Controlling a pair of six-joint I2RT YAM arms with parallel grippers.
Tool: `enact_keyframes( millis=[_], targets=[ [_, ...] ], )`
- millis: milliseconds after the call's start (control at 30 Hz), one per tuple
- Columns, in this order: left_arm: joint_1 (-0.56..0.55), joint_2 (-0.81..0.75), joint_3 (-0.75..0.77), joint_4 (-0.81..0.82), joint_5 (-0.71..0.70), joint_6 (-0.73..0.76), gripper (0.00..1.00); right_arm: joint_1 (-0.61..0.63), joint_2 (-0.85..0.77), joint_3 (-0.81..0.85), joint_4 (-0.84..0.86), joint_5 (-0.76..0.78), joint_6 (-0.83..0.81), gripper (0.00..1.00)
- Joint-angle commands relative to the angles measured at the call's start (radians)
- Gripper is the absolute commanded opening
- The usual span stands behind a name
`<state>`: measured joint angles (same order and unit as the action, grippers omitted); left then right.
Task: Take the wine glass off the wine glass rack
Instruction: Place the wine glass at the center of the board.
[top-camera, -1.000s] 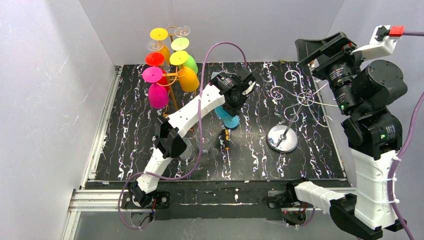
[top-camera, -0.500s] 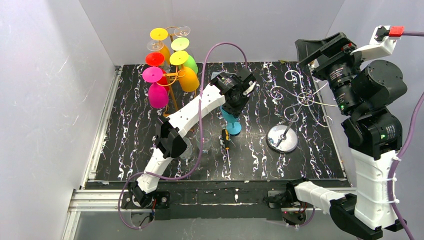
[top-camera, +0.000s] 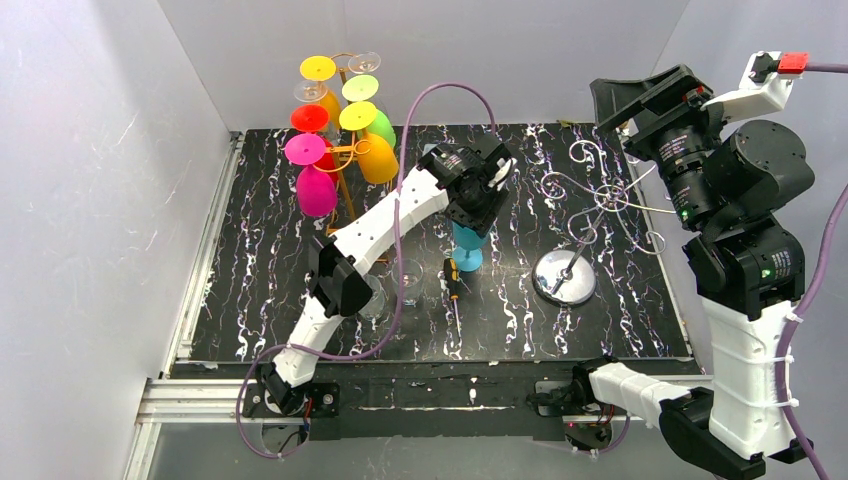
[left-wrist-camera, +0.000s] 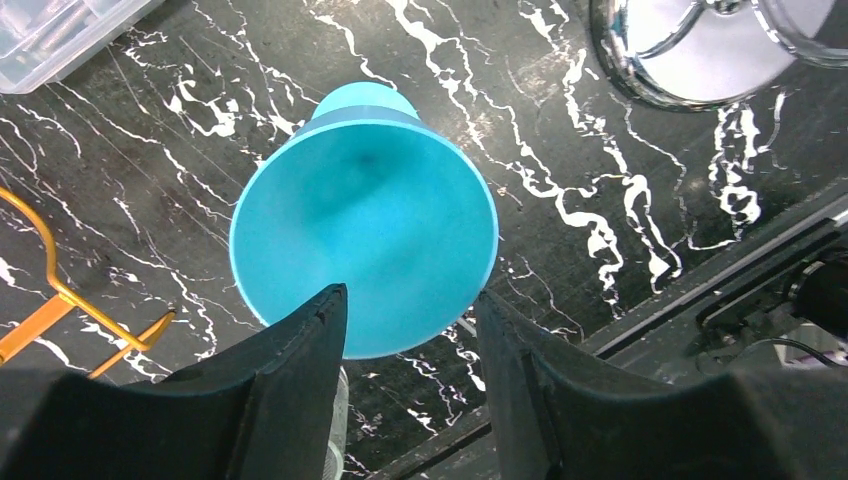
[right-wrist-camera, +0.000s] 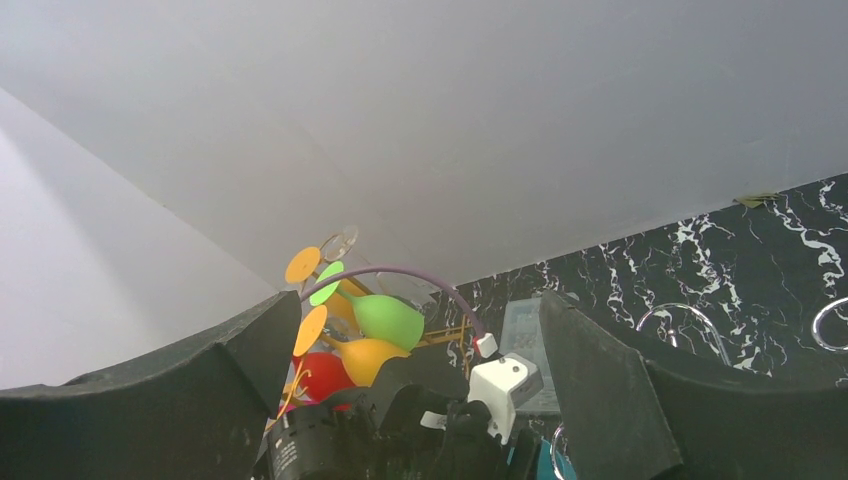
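**Cyan wine glass (top-camera: 466, 246) stands on the table, off the rack, beneath the left gripper (top-camera: 482, 192), whose jaws are parted and not clamping it.**

A screwdriver (top-camera: 452, 278) lies just beside the glass's foot on its left. The silver wire stand (top-camera: 600, 200) is near on the right. The orange rack (top-camera: 345, 160) of coloured glasses stands well apart at the far left, and clear glasses (top-camera: 410, 282) sit by the left arm's elbow. Bare tabletop runs from the screwdriver to the near edge. The right gripper (right-wrist-camera: 420, 330) hangs high at the right, jaws wide and empty. The black, white-veined table (top-camera: 260, 250) is enclosed by white walls (top-camera: 120, 150).
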<state>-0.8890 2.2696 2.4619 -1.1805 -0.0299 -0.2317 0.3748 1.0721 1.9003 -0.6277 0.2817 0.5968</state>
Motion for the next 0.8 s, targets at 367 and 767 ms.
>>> enact_keyframes(
  millis=[367, 767],
  targets=[
    [0.003, -0.224, 0.023, 0.012, 0.051, -0.006, 0.64, -0.001, -0.006, -0.008, 0.031, -0.043, 0.002, 0.99],
    [0.061, -0.535, -0.054, -0.004, -0.193, 0.0, 0.69, -0.002, 0.149, 0.063, 0.011, -0.274, 0.054, 0.99]
  ],
)
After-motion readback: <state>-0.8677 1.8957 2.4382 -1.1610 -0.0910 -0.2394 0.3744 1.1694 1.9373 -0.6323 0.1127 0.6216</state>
